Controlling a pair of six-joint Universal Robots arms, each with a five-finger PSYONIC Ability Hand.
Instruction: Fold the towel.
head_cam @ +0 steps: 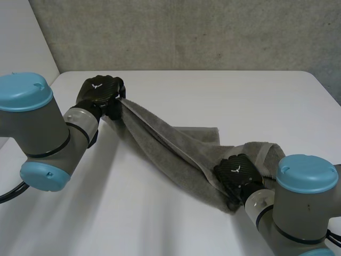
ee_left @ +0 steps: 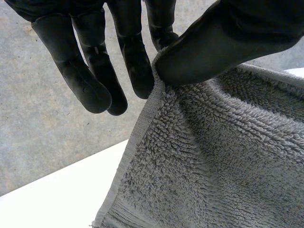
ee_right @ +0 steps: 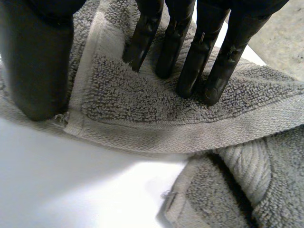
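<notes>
Pinching corners: left hand (head_cam: 99, 94), right hand (head_cam: 237, 172) | grey towel (head_cam: 160, 145) taut between, rest bunched

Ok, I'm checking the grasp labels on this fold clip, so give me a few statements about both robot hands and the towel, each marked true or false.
1. The left robot hand pinches the towel at its edge between thumb and a finger. True.
2. The towel lies spread flat on the table. False: it is bunched and stretched as a long band between the two hands.
3. The towel is grey terry with a woven hem. True.
4. The right robot hand hangs clear of the towel. False: its fingers are on the towel beside a hemmed corner, with the thumb at that corner.
</notes>
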